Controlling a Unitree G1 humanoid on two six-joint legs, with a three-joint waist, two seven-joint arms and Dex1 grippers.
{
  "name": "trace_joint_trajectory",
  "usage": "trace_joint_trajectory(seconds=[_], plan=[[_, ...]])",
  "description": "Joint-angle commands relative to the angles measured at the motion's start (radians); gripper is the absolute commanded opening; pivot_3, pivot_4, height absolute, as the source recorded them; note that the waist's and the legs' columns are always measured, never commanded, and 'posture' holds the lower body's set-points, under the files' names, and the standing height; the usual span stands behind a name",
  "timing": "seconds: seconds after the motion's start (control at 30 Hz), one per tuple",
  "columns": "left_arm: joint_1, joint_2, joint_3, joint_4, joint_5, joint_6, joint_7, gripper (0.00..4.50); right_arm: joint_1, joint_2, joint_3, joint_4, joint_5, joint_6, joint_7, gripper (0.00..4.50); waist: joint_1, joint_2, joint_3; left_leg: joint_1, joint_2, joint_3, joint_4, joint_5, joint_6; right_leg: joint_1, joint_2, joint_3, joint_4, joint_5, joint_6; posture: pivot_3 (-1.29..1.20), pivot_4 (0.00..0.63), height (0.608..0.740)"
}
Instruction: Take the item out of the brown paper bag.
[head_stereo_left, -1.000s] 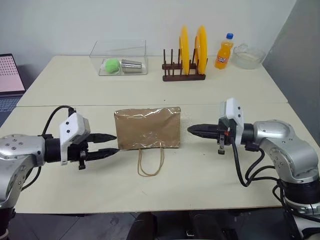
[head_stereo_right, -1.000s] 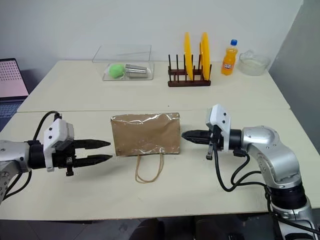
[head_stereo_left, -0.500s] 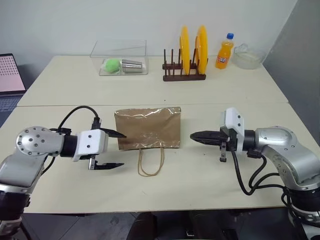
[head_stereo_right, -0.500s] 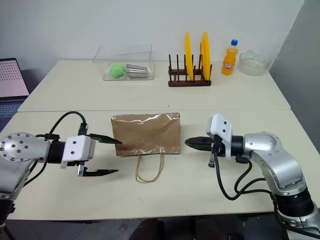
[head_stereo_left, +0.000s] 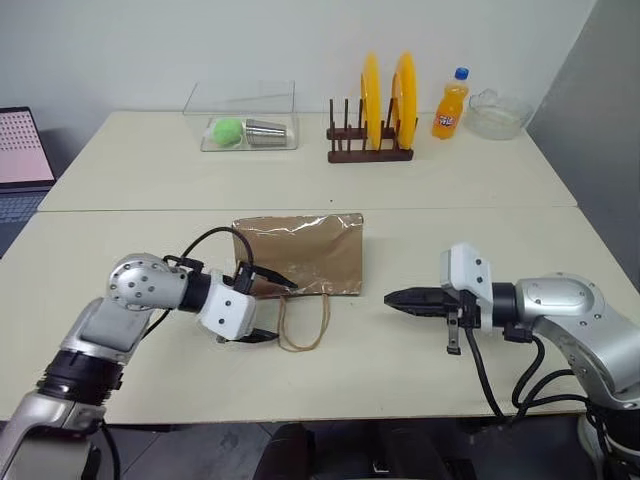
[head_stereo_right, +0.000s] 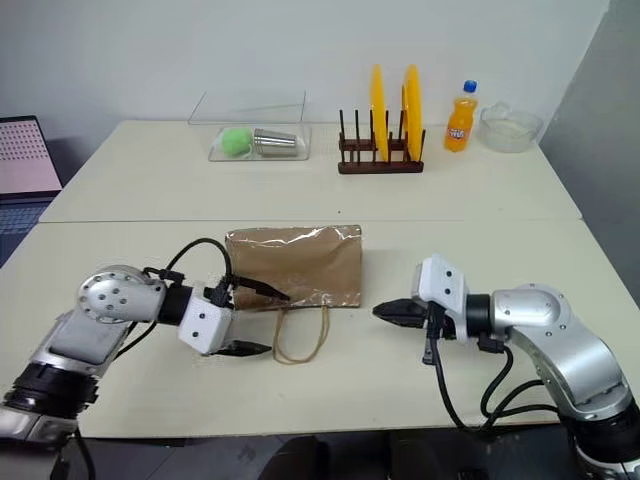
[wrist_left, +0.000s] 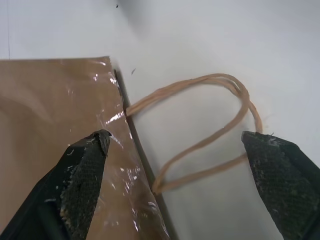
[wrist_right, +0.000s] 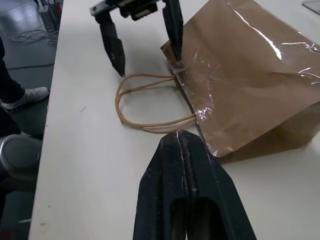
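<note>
Brown paper bag (head_stereo_left: 300, 254) lies flat; its mouth edge sits between the left jaws (head_stereo_left: 268, 310), spread wide. Pinch one layer only. Right jaws (head_stereo_left: 398, 298) are pressed together beside it.

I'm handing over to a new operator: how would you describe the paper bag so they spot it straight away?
Start at the near table, the one closest to the robot. The brown paper bag lies flat at its middle, between the left gripper and the right gripper. It is the only creased brown thing there, with thin looped handles trailing toward the robot.
</note>
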Motion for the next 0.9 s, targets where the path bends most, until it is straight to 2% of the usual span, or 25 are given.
trace_joint_trajectory(seconds=[0.03,0.2,0.43,0.6,0.7,0.83,0.87,0.9], plan=[[-0.04,-0.02,-0.027,0.048,0.034,-0.089,0.02,3.88,0.001,-0.015,-0.013,-0.047,0.019,0.008,-0.022,0.0,0.0,0.0,0.0,0.0,0.0,0.0,0.0,0.0,0.0,0.0,0.0,0.0,0.0,0.0,0.0,0.0,0.15,0.74],[-0.089,-0.046,-0.07,0.136,0.078,-0.192,0.041,2.35,0.007,-0.029,-0.018,-0.064,0.03,0.021,-0.037,0.0,0.001,0.0,0.0,0.0,0.0,0.0,0.0,0.0,0.0,0.0,0.0,0.0,0.0,0.0,0.0,0.0,0.15,0.74],[-0.087,-0.07,-0.078,0.104,0.01,-0.129,0.043,0.16,0.013,-0.063,0.012,-0.071,-0.012,-0.028,-0.028,0.0,0.001,0.0,0.0,0.0,0.0,0.0,0.0,0.0,0.0,0.0,0.0,0.0,0.0,0.0,0.0,0.0,0.15,0.74],[-0.089,-0.05,-0.038,0.071,-0.038,-0.006,0.058,0.07,0.049,-0.093,0.083,-0.053,-0.106,-0.164,-0.001,0.0,0.001,-0.001,0.0,0.0,0.0,-0.001,0.0,0.0,0.0,0.0,0.0,0.0,0.0,0.0,0.0,0.0,0.15,0.74],[-0.08,-0.039,-0.01,0.064,-0.058,0.064,0.079,0.0,0.043,-0.084,0.143,-0.019,-0.186,-0.253,-0.001,0.58,-0.002,-0.001,0.0,0.0,0.0,-0.001,0.0,0.0,0.0,0.0,0.001,0.0,0.0,0.0,0.0,0.0,0.15,0.74],[-0.076,-0.053,0.012,0.026,-0.089,0.156,0.097,0.0,0.028,-0.066,0.225,0.036,-0.29,-0.392,0.012,1.91,-0.004,-0.001,0.0,0.0,0.0,-0.001,0.001,0.0,0.0,0.001,0.001,0.0,0.0,0.0,0.0,0.0,0.15,0.74],[-0.076,-0.056,0.014,0.016,-0.094,0.173,0.099,0.0,0.027,-0.063,0.242,0.048,-0.31,-0.423,0.018,2.09,-0.004,-0.001,0.0,0.0,0.0,-0.001,0.001,0.0,0.0,0.001,0.001,0.0,0.0,0.0,0.0,0.0,0.15,0.74],[-0.074,-0.059,0.017,0.007,-0.1,0.19,0.1,0.0,0.024,-0.06,0.261,0.065,-0.336,-0.463,0.023,2.09,-0.004,-0.001,0.0,0.0,0.0,-0.001,0.001,0.0,0.0,0.001,0.001,0.0,0.0,0.0,0.0,0.0,0.15,0.74]])
